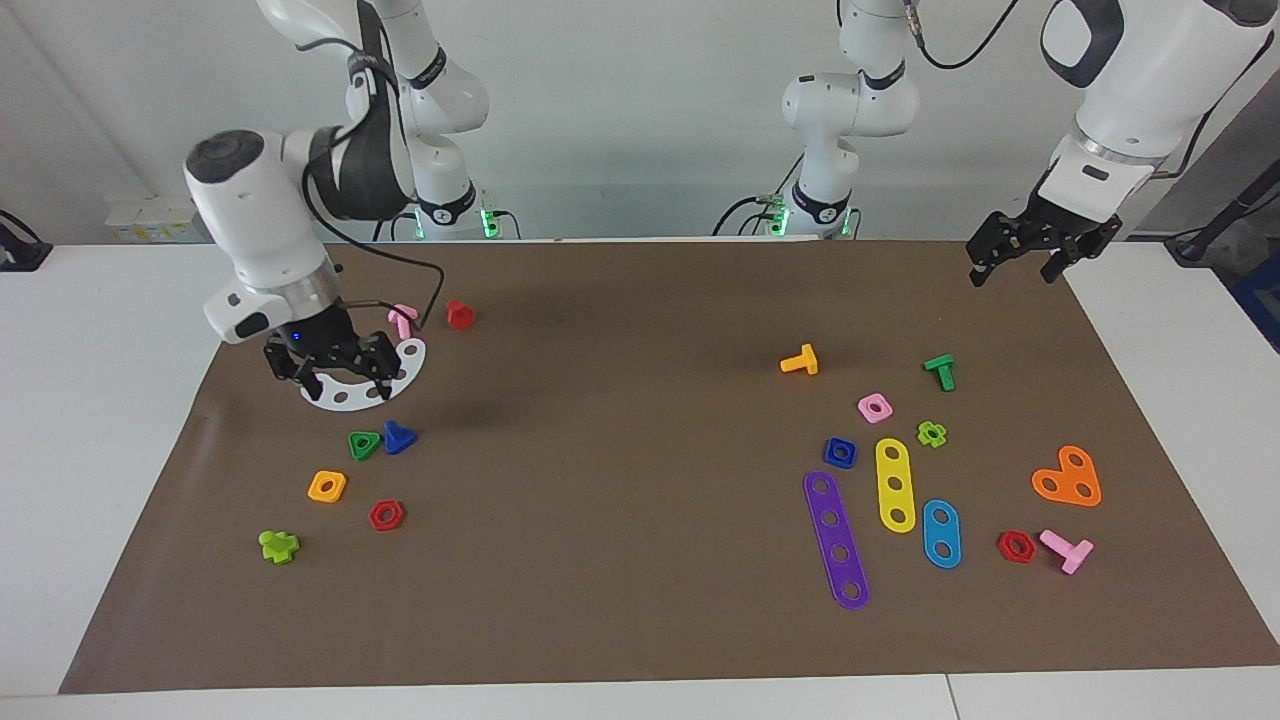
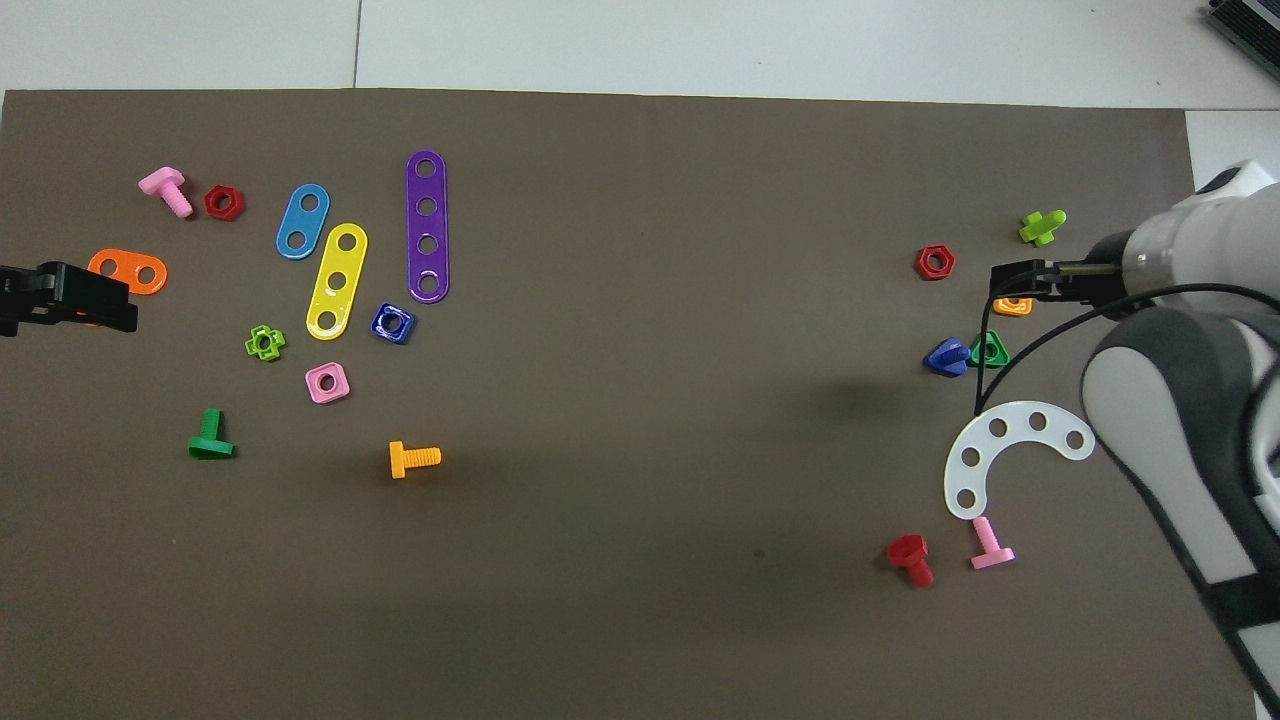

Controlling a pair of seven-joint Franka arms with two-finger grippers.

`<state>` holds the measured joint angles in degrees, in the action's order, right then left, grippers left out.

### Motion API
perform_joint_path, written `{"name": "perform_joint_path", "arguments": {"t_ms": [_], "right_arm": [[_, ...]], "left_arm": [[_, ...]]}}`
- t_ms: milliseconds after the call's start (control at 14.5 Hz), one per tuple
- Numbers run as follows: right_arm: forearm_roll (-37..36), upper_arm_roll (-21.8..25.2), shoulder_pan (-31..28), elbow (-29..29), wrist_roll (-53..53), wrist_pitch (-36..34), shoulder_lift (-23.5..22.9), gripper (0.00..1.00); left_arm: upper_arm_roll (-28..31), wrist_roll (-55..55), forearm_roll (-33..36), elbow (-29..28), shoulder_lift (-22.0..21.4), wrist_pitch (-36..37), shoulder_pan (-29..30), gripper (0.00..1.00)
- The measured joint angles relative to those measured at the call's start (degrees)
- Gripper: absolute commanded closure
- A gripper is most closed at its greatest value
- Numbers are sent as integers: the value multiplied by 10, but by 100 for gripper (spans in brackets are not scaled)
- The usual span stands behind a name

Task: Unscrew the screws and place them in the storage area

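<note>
The blue screw [image 1: 399,437] with a triangular head lies on the brown mat [image 1: 620,420] toward the right arm's end, touching a green triangular nut [image 1: 364,445]. The screw also shows in the overhead view [image 2: 946,356], next to the nut [image 2: 989,350]. My right gripper [image 1: 345,385] is open and empty. It hangs raised above the mat beside the screw, over the orange nut in the overhead view [image 2: 1010,280]. My left gripper [image 1: 1020,258] is open and empty and waits over the mat's corner at the left arm's end.
A white curved plate [image 2: 1000,440], a pink bolt [image 1: 403,320], a red bolt [image 1: 459,314], an orange nut [image 1: 327,486], a red hex nut [image 1: 386,515] and a green bolt [image 1: 278,546] surround the screw. Strips, an orange plate [image 1: 1068,478], a blue square nut [image 1: 839,452] and more bolts lie toward the left arm's end.
</note>
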<state>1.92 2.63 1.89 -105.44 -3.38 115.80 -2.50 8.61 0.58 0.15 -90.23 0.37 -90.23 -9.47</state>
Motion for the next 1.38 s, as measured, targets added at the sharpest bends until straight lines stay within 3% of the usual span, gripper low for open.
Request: {"name": "perform_joint_path", "arguments": {"t_ms": [207,414,828,1379], "right_arm": [[0,2,-14,78,-34,-138,21,0],[-5,5,-19,125,-40,-217,35,0],[-9,3,-19,75,-40,-200,63,0],[-10,-1,-15,119,-40,-243,64,0]], "left_arm": [[0,0,0,0,0,0,0,0],[0,0,0,0,0,0,0,0],[0,0,0,0,0,0,0,0],[0,0,0,0,0,0,0,0]]}}
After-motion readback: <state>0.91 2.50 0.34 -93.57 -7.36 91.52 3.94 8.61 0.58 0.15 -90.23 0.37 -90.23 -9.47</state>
